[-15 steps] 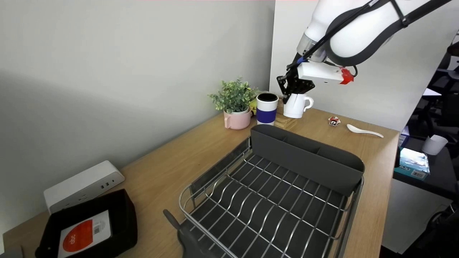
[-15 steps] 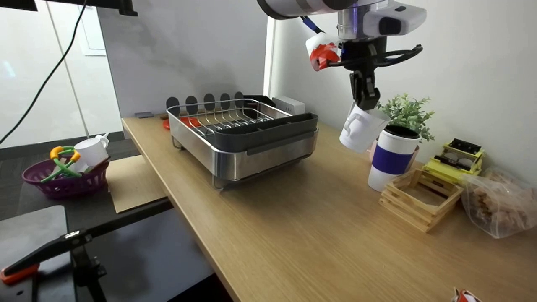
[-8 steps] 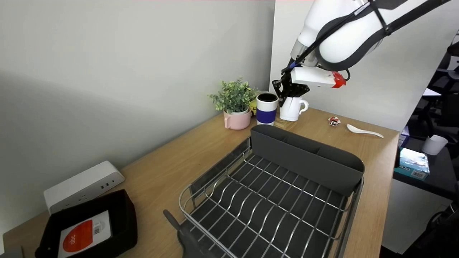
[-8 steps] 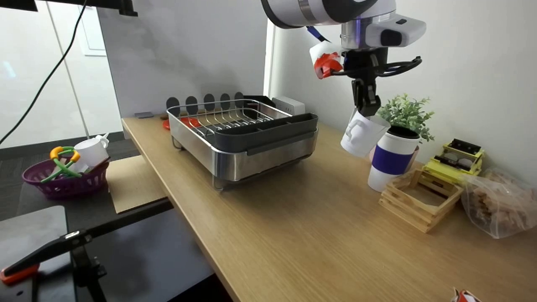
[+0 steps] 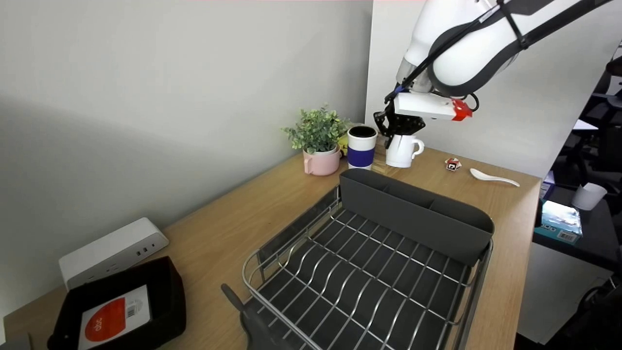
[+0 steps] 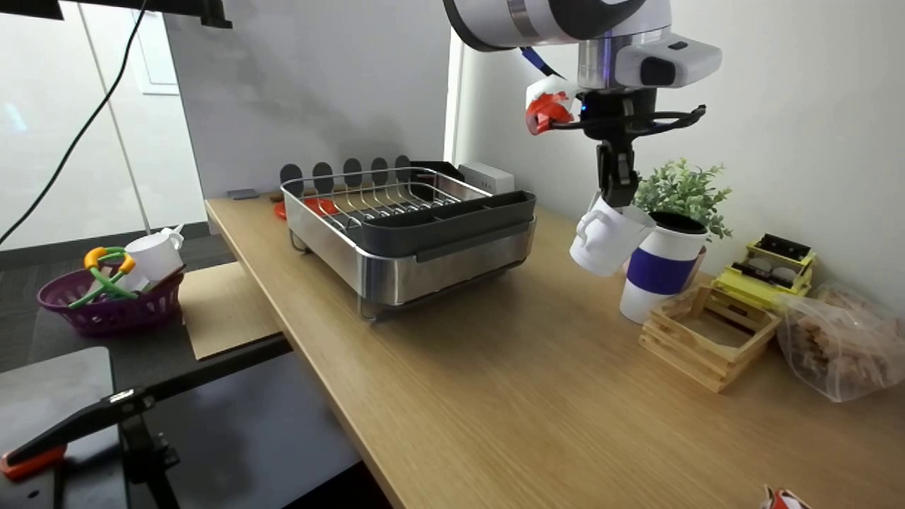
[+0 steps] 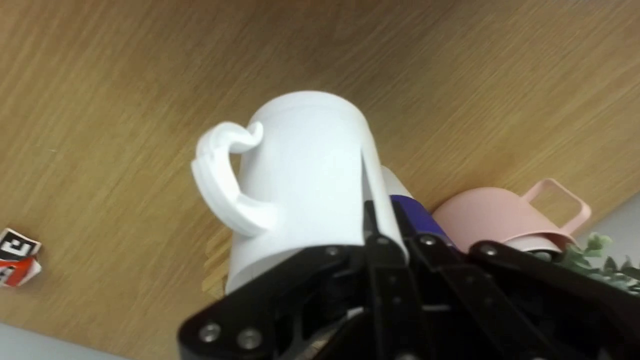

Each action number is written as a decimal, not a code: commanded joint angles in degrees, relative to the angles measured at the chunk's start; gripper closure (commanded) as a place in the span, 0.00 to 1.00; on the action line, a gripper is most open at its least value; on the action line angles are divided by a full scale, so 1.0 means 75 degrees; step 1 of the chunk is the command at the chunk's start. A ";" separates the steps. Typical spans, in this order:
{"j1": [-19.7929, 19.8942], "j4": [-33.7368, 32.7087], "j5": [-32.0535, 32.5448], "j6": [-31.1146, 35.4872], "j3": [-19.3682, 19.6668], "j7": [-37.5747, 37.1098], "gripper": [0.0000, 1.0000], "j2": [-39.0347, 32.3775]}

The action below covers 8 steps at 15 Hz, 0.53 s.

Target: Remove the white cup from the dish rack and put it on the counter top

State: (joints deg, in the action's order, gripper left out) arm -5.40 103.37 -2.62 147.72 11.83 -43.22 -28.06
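— While hanging above the surface (image 6: 495, 403), gripped by what?
— By the claw (image 6: 619, 194), clamped on the rim of the white mug (image 6: 609, 242), tilted in midair.
— Held where, relative to the dish rack (image 5: 364, 267)?
— Far beyond it, in an exterior view; right of it and near the blue-banded tumbler (image 6: 661, 272), in an exterior view.
— And left of the tumbler, in an exterior view?
— Find a leafy plant (image 5: 318, 130) in a pink pot (image 5: 321, 163); near left, a black tray (image 5: 171, 301) just beside a white power strip (image 5: 109, 253).
— And far right?
— See a red-and-white marker (image 5: 452, 164) and a white spoon (image 5: 492, 178) on the surface.
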 commanded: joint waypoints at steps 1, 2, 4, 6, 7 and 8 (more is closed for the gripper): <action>-0.0035 -0.0284 0.0210 -0.1022 0.0255 -0.1038 0.99 -0.0270; -0.0004 -0.0267 0.0227 -0.1223 0.0260 -0.1301 0.99 -0.0285; 0.0031 -0.0210 0.0282 -0.1564 0.0314 -0.1837 0.99 -0.0317; 0.0051 -0.0257 0.0362 -0.1862 0.0334 -0.2304 0.99 -0.0408; 0.0050 -0.0322 0.0434 -0.2028 0.0355 -0.2539 0.99 -0.0490; 0.0054 -0.0440 0.0514 -0.2203 0.0375 -0.2796 0.99 -0.0622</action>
State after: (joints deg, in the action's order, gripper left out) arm -5.32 102.86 -0.48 135.53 14.37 -59.24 -30.41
